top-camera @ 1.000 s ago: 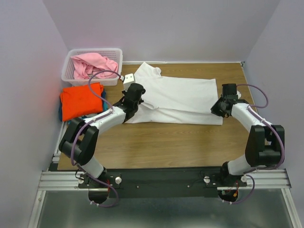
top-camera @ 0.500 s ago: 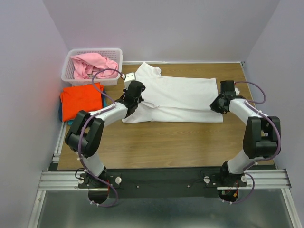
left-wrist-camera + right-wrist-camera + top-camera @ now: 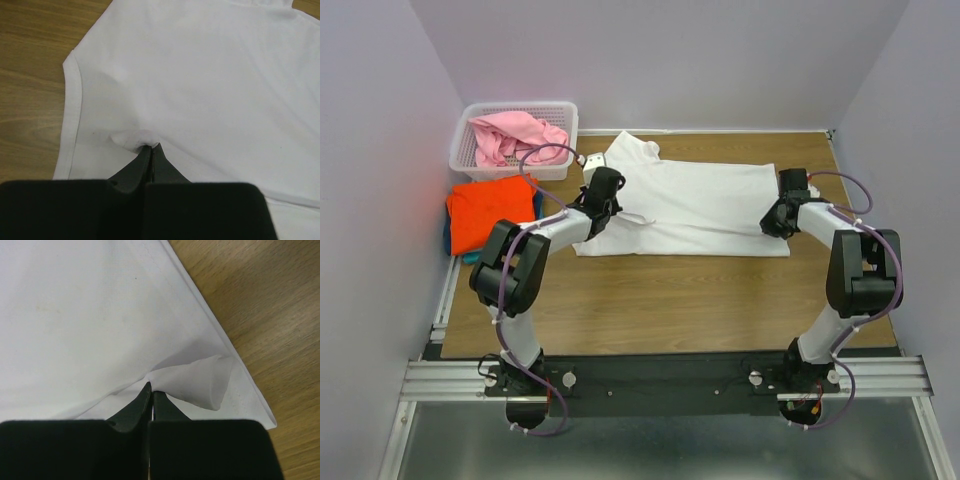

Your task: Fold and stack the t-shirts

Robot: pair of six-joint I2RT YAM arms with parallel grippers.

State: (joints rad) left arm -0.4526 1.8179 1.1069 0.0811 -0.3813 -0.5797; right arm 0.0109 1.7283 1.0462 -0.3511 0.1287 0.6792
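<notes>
Top external: white t-shirt spread flat just right of basket | left gripper clamped on cloth at basket-side end, right gripper clamped on hem corner at far end | likely paired so the edge comes down evenly onto the table | orange t-shirt lies folded in front of basket

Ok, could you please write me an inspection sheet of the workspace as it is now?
Surface: wooden table, no stains seen.
Job's things: white t-shirt spread mid-table; orange t-shirt folded at the left side, lying on a teal t-shirt; pink t-shirt crumpled in the basket.
Clutter: only the white basket, at the far left corner.
Grippers: left gripper and right gripper both shut, each pinching the white t-shirt.
Cables: purple cables loop along both arms.
Surroundings: plain lilac walls; metal rail at the near edge.
</notes>
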